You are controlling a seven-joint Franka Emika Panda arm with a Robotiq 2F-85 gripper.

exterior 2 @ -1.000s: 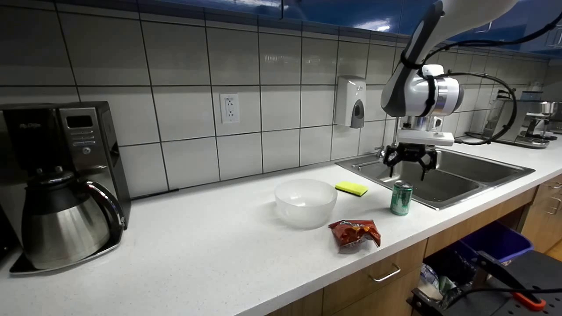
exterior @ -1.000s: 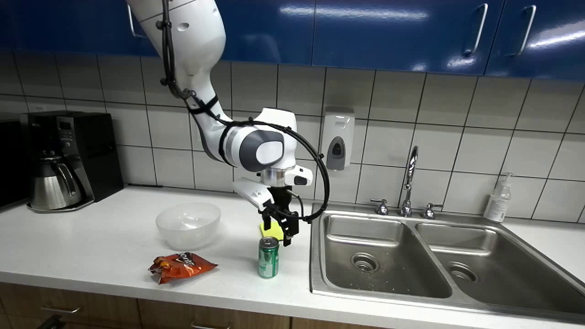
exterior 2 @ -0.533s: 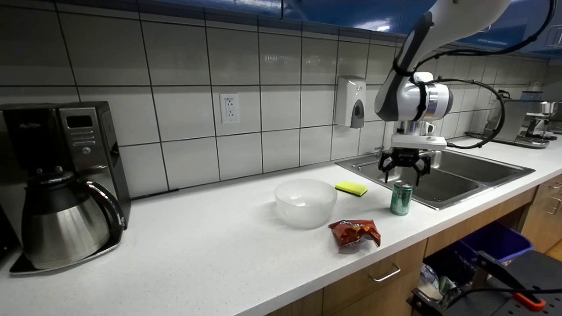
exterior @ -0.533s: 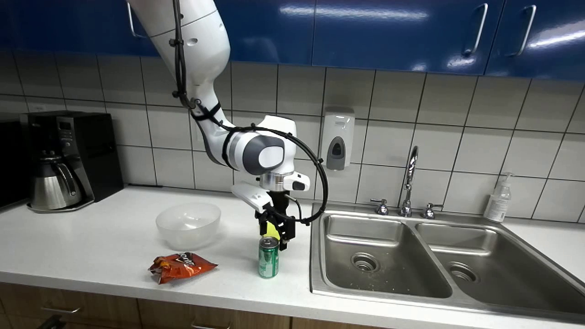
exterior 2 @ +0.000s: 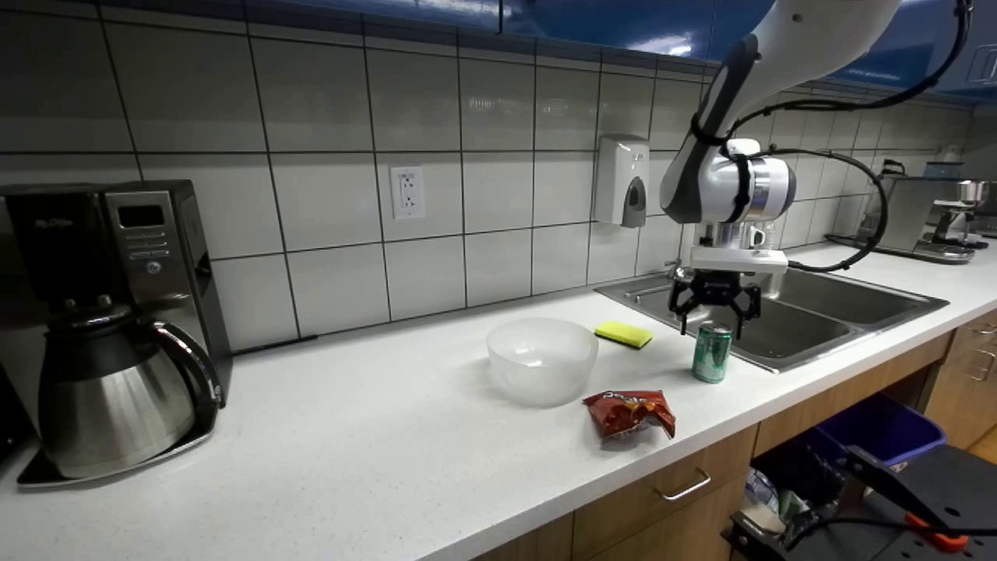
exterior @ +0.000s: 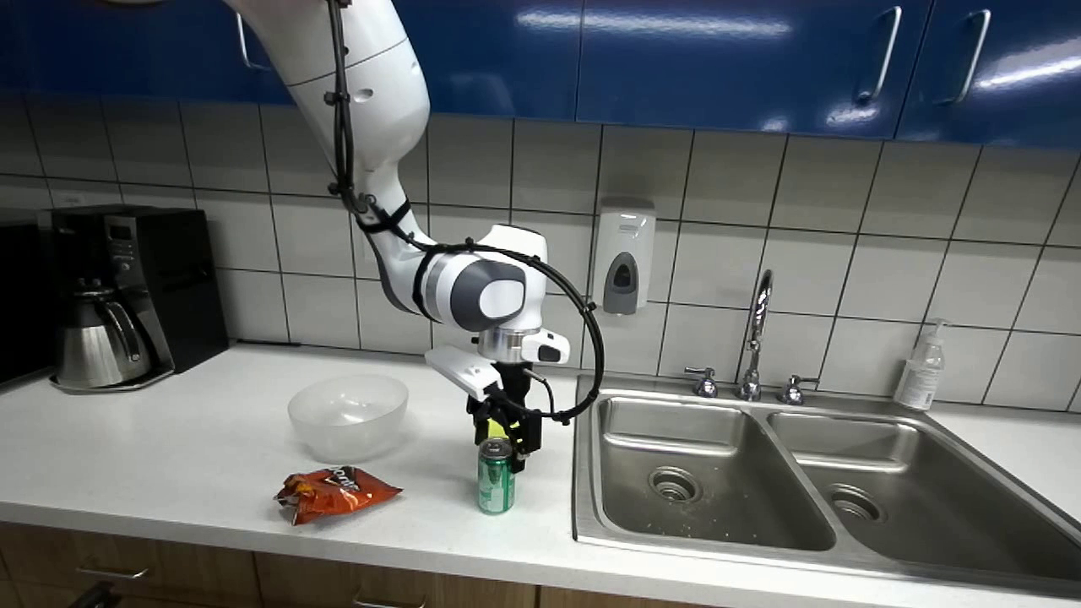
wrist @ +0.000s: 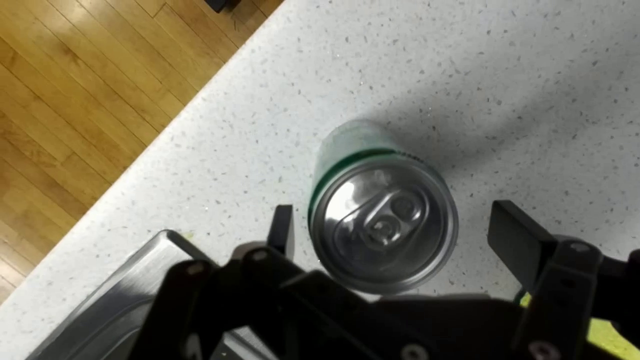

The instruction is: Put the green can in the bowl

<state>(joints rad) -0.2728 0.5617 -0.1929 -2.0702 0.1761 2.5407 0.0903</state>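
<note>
"Wrist view first: how do the fingers (wrist: 520,240) stand?"

"Spread wide, one on each side of the green can (wrist: 382,220). I'm looking down on its silvery top."

"Are they touching it?"

"Apart. Speckled desk (wrist: 250,140) shows in both gaps, and the gap toward the steel double-basin sink (exterior: 718,498) looks slimmer."

"Where's the can, then?"

"Upright on the desk, near the sink and outside the translucent bowl (exterior 2: 541,378). Both exterior views show it so."

"What's that beside the bowl?"

"A red-orange Doritos bag (exterior 2: 631,413), lying just beside it toward the front edge of the desk."

"And the yellow sponge (exterior 2: 623,334)?"

"Flat on the desk between bowl and sink. In an exterior view the fingers and can partly cover it."

"Anything farther off?"

"A drip coffee maker (exterior 2: 148,257) with a steel carafe (exterior 2: 117,421), well apart from the bowl, and a soap dispenser (exterior: 627,253) mounted on the tiled wall (exterior: 735,177)."
</note>
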